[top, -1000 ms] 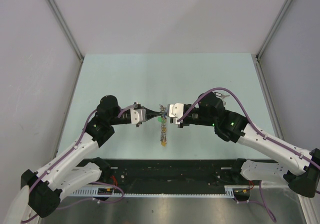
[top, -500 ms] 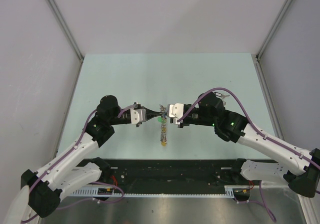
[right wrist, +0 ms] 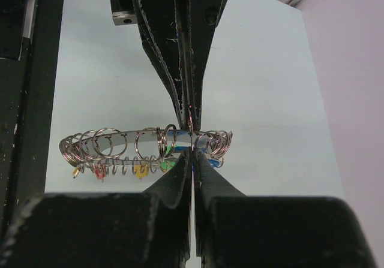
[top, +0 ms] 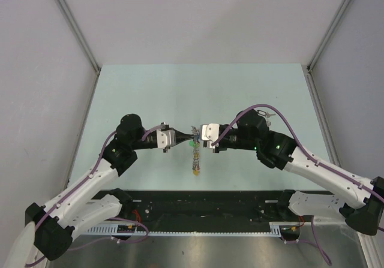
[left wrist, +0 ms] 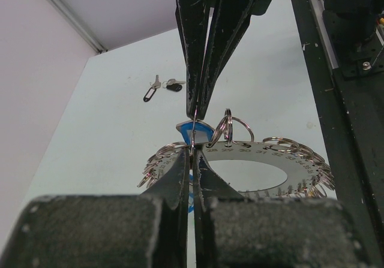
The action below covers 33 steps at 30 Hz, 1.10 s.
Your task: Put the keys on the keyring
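Observation:
The keyring (top: 195,151) hangs between both grippers above the table's middle. It is a flat silver numbered ring (left wrist: 282,160) strung with small split rings and red, yellow, green and blue tags (right wrist: 120,141). My left gripper (top: 187,138) is shut on its rim beside a blue tag (left wrist: 193,129). My right gripper (top: 200,137) is shut tip to tip against it, pinching a thin wire ring at the same spot (right wrist: 191,137). Two loose keys (left wrist: 163,88), one with a black tag, lie on the table beyond the right gripper, and show faintly in the top view (top: 268,116).
The pale green table (top: 150,94) is walled by white panels at the back and both sides. A black rail (top: 204,202) runs along the near edge between the arm bases.
The right gripper has stayed in place. The keyring and left arm hold still.

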Available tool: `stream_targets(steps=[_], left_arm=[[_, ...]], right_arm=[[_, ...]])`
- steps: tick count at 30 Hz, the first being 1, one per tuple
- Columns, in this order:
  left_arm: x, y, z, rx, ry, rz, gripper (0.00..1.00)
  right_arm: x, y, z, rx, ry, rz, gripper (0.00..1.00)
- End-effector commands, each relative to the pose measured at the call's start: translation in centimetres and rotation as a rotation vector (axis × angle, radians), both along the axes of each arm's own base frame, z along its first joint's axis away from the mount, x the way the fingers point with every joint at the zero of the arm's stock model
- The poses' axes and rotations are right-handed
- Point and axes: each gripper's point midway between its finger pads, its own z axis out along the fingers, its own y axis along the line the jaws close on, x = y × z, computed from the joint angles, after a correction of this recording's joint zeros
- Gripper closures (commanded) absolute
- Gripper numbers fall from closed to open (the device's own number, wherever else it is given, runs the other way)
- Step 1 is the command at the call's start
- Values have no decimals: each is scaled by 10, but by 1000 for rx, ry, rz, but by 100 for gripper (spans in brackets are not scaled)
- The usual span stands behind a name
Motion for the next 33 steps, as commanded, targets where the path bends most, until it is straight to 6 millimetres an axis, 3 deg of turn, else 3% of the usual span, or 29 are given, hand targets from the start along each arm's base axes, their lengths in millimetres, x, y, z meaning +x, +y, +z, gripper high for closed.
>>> stream_targets(steps=[1, 21, 33], left_arm=[[-9, -7, 34, -56, -81, -65, 100], [2, -7, 37, -24, -16, 7, 100], [0, -11, 26, 69, 104, 12, 100]], right_arm=[[-5, 11, 28, 62, -41, 45, 100], [-7, 15, 32, 57, -83, 22, 100], [-6, 11, 35, 48, -112, -14, 100]])
